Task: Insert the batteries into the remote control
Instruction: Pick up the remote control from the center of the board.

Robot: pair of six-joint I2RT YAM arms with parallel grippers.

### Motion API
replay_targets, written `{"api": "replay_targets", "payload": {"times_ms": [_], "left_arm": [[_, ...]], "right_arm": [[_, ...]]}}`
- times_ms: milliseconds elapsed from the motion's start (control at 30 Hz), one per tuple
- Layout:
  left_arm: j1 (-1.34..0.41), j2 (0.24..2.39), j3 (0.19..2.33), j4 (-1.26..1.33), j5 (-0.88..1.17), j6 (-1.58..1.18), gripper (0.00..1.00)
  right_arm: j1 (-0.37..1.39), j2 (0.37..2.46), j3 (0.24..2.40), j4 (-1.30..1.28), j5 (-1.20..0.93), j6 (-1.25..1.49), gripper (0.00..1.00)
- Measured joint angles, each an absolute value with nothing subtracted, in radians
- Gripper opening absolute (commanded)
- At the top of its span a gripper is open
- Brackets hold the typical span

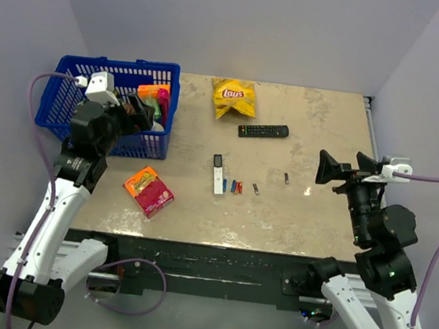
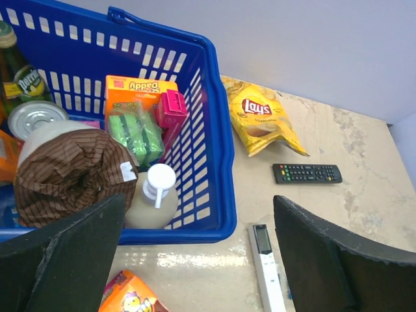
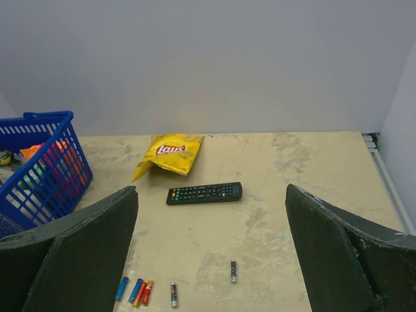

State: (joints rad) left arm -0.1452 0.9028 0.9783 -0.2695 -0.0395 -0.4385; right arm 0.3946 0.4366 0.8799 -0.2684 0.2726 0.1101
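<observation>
The slim white remote control (image 1: pixel 218 173) lies lengthwise at the table's middle, its dark patch at the far end; it also shows in the left wrist view (image 2: pixel 266 263). Just right of it lie the batteries (image 1: pixel 233 187), two blue and two red-orange, seen again in the right wrist view (image 3: pixel 136 290). My left gripper (image 1: pixel 140 112) hangs open over the basket's right edge, nothing between its fingers (image 2: pixel 198 257). My right gripper (image 1: pixel 345 168) hovers open at the table's right side, well clear of the batteries and empty (image 3: pixel 211 260).
A blue basket (image 1: pixel 72 68) full of groceries stands at the back left. A Lay's bag (image 1: pixel 233 98) and a black remote (image 1: pixel 263 130) lie behind the middle. An orange-pink candy pack (image 1: pixel 149 191) sits front left. Two small dark pieces (image 1: pixel 255 188) (image 1: pixel 286 178) lie right of the batteries.
</observation>
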Motion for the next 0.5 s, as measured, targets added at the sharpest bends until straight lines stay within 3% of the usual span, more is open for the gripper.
{"api": "replay_targets", "payload": {"times_ms": [133, 500], "left_arm": [[-0.179, 0.929, 0.997, -0.273, -0.041, -0.47, 1.0], [-0.496, 1.193, 1.205, -0.425, -0.17, -0.595, 1.0]], "right_arm": [[0.395, 0.432, 0.874, -0.261, 0.285, 0.111, 0.98], [0.395, 0.48, 0.863, -0.26, 0.297, 0.131, 0.98]]}}
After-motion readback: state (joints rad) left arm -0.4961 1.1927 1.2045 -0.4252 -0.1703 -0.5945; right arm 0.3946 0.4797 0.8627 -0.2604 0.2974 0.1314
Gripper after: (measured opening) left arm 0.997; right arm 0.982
